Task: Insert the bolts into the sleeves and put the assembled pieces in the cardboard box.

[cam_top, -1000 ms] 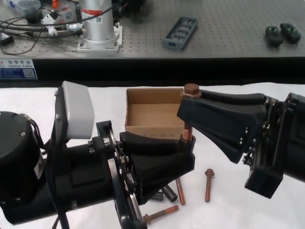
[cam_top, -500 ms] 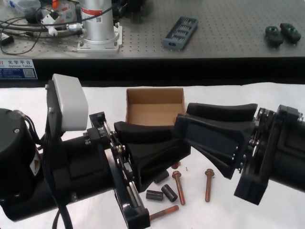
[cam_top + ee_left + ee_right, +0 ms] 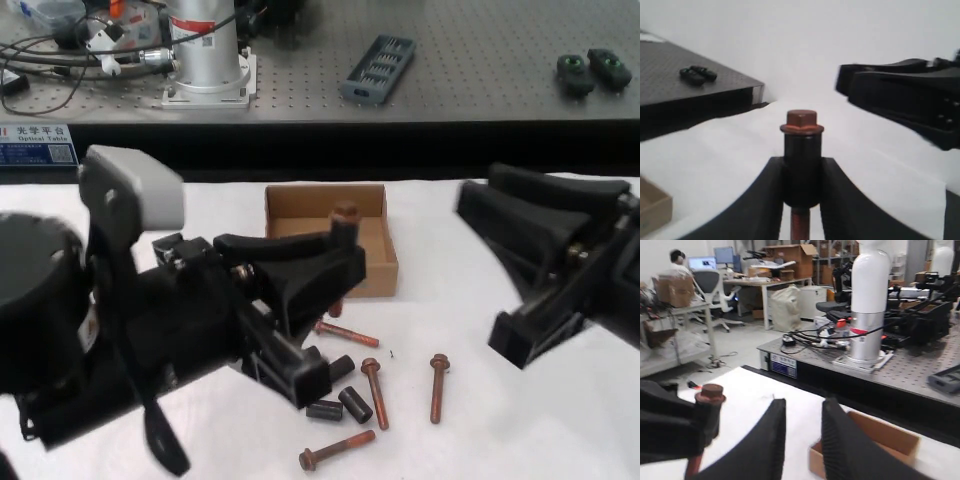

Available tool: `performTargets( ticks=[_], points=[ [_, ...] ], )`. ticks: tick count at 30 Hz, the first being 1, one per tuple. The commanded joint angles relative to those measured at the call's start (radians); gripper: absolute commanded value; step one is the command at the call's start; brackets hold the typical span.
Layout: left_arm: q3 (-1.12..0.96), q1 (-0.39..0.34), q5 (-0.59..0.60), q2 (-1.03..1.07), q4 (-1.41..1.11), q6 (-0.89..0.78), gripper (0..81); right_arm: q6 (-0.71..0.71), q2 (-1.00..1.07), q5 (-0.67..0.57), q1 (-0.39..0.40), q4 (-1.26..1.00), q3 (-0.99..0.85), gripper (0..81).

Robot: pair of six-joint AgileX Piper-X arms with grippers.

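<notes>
Left gripper (image 3: 347,262) clamps its two fingers (image 3: 762,202) on a black sleeve (image 3: 801,167) with a copper bolt (image 3: 801,122) pushed through it. The piece is held upright, with the hexagonal head seated on the sleeve's top above the fingers and the shank coming out beneath them. The box (image 3: 300,205) lies on the white cloth (image 3: 480,430) just beyond this gripper's tips, and in the high view the bolt's head shows against its brown inside. Whether the piece hangs over the box or just short of it cannot be told. The right gripper (image 3: 478,188) hovers well apart from the left one, off to the box's other side. Its fingers (image 3: 771,440) are parted by a narrow gap with nothing between them, and its tips are turned towards the box and the held piece. Below and between the two grippers, four loose bolts (image 3: 438,385) lie on the cloth. One lies slantwise just under the left gripper's tips, two lie near each other midway between the grippers, and one lies nearer the arms' bases. At least three loose sleeves (image 3: 353,404) lie on their sides just beside the bolts, close under the left gripper. Past both grippers and the box runs a perforated bench (image 3: 450,80).
</notes>
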Motion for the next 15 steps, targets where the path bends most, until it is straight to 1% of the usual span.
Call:
performTargets(
  ticks=[1, 4, 6, 11, 13, 15],
  points=[
    [-0.056, -0.001, -0.012, -0.012, 0.118, 0.013, 15.0, -0.117, -0.069, 0.065, -0.011, 0.175, -0.002, 10.4],
    [-0.163, 0.012, -0.012, -0.001, 0.337, 0.093, 15.0, -0.116, -0.123, 0.063, -0.011, 0.295, -0.002, 0.7],
    [-0.228, 0.034, -0.012, 0.023, 0.412, 0.112, 15.0, -0.116, -0.157, 0.063, -0.011, 0.355, -0.002, 3.6],
    [-0.401, 0.114, -0.012, 0.131, 0.52, 0.111, 14.4, -0.116, -0.212, 0.063, -0.011, 0.469, -0.002, 3.6],
    [-0.475, 0.139, -0.012, 0.18, 0.569, 0.107, 11.0, -0.116, -0.231, 0.063, -0.011, 0.507, -0.002, 3.6],
    [-0.541, 0.162, -0.012, 0.23, 0.611, 0.107, 4.8, -0.116, -0.247, 0.063, -0.011, 0.531, -0.002, 3.6]
  ],
)
